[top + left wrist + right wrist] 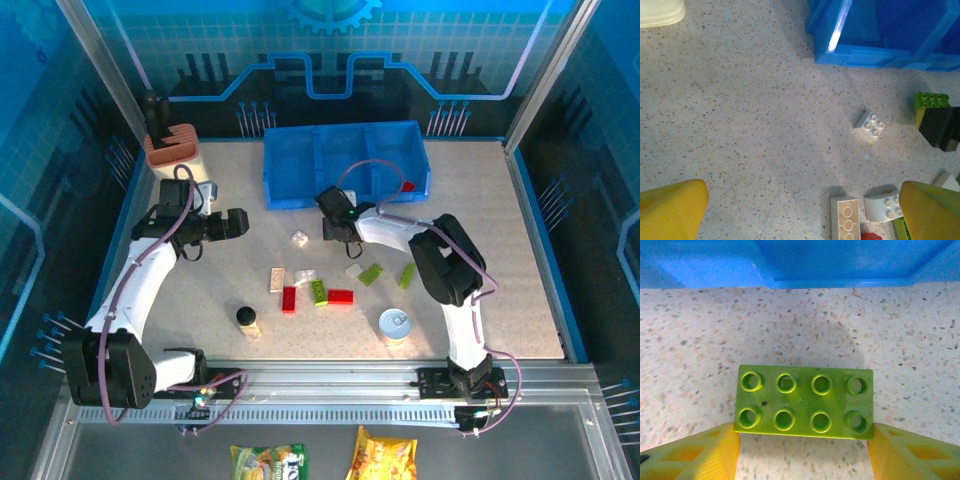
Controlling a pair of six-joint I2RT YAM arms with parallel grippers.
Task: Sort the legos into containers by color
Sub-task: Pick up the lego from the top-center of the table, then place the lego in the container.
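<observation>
My right gripper (802,436) is shut on a lime green two-by-four brick (805,401), its yellow fingers (715,452) pressing both short ends, just in front of the blue bin tray (790,262). From above, that gripper (335,216) hangs near the tray's (300,196) front wall. One red brick (407,186) lies in the right compartment. My left gripper (240,222) is open over bare table, left of a small white brick (298,237). Several red, green and white bricks (319,291) lie scattered mid-table. The left wrist view has the white brick (870,126) and a cream brick (845,217).
A tan holder (172,148) stands at the back left. A black-capped bottle (246,319) and a round tin can (395,324) stand near the front edge, either side of the brick cluster.
</observation>
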